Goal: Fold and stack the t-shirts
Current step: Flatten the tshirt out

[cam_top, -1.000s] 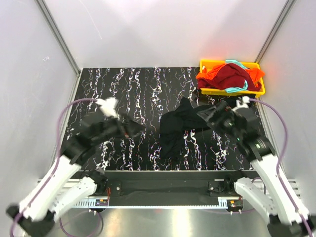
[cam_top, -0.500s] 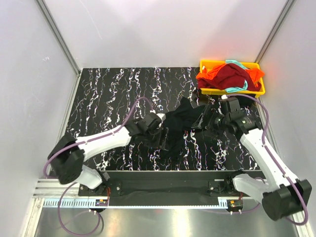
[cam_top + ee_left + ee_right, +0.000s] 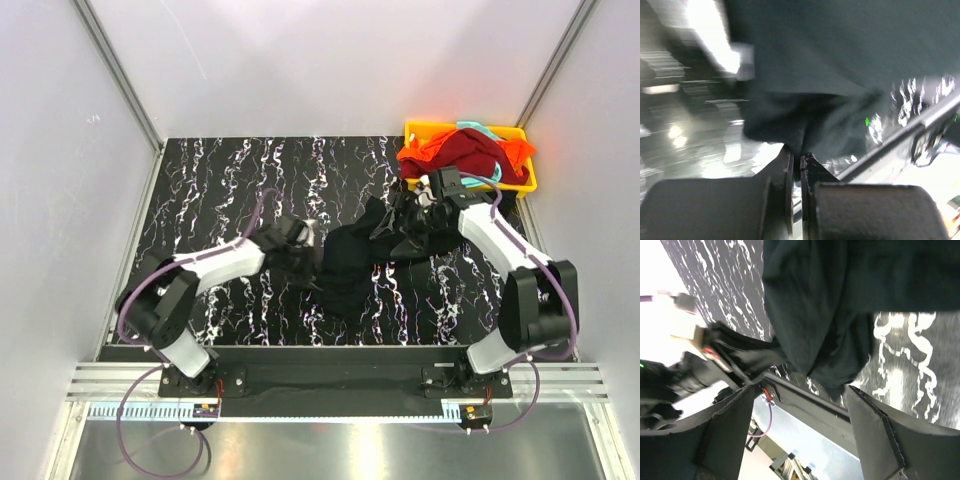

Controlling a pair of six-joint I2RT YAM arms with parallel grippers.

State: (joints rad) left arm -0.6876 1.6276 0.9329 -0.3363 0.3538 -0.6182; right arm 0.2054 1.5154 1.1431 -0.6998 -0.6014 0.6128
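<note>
Left end effector (image 3: pixel 796 161) closed, pinching black t-shirt (image 3: pixel 352 268), visible only wrist-side.

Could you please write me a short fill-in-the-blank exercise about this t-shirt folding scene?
The left gripper is ___ on the black t-shirt.
The jaws of the right gripper stand ___ around its fabric.
The tray holding the dark red t-shirt is coloured ___.
Missing words: shut; open; yellow.
</note>
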